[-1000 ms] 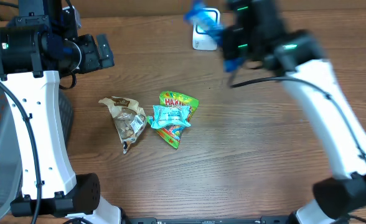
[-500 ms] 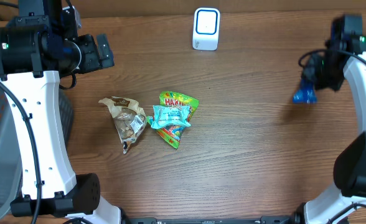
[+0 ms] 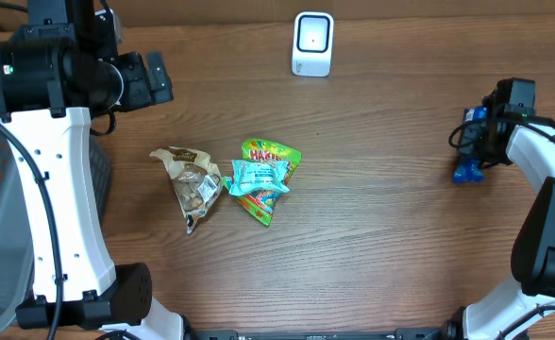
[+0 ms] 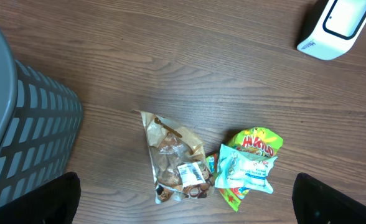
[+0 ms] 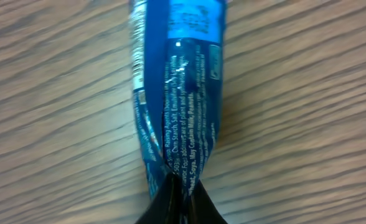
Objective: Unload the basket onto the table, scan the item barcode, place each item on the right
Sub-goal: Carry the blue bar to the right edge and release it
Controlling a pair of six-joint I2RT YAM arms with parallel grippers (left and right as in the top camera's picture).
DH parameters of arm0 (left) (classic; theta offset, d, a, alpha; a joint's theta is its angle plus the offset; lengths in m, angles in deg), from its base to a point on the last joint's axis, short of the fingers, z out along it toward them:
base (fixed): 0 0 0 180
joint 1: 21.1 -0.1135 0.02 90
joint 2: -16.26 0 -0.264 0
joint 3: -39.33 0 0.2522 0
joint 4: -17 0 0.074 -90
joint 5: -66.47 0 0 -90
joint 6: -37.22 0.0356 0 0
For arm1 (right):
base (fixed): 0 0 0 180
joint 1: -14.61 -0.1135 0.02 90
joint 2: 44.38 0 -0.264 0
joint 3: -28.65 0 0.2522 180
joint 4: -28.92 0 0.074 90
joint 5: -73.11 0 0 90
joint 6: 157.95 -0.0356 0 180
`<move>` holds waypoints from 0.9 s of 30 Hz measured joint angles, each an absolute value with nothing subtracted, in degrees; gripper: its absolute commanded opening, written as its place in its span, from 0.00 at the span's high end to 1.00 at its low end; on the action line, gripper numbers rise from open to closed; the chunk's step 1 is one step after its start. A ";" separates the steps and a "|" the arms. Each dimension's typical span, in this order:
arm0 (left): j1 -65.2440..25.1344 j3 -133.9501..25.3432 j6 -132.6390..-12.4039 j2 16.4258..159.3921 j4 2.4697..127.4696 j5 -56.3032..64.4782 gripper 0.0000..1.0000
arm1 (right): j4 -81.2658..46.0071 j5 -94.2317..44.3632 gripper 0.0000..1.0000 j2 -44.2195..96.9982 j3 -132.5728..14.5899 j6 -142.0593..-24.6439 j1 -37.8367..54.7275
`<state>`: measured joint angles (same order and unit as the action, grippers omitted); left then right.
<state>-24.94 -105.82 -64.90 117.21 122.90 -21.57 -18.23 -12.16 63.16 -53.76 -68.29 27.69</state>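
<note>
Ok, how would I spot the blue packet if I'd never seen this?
Look at the right side of the wooden table, away from the snack bags heaped left of centre. There the right gripper pinches a thin blue packet. It is the only dark blue one and the only one held.

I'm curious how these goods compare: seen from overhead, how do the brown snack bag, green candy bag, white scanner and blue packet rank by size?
1. brown snack bag and green candy bag: about alike, the green partly covered.
2. white scanner.
3. blue packet, only partly visible.
</note>
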 measured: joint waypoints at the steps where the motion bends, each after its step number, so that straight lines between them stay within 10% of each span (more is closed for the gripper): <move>1: -24.94 -105.82 -64.90 117.21 122.88 -21.59 0.00 | -17.33 -11.46 0.96 63.16 -53.63 -67.99 28.11; 2: -24.94 -105.82 -64.90 117.21 122.90 -21.57 0.00 | -16.48 -10.54 0.95 63.16 -53.63 -67.92 29.07; 5: -24.94 -105.82 -64.90 117.21 122.90 -21.57 0.00 | -16.46 -10.76 0.21 63.16 -53.63 -68.51 31.62; 7: -24.94 -105.82 -64.90 117.21 122.90 -21.57 0.00 | -18.38 -11.68 0.00 63.16 -53.73 -68.88 32.85; 27: -24.94 -105.82 -64.90 117.21 122.90 -21.57 0.00 | -45.90 -36.33 0.11 62.81 -84.29 -73.49 17.96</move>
<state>-24.94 -105.82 -64.90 117.21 122.90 -21.57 -45.90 -36.33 62.81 -84.29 -73.49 17.96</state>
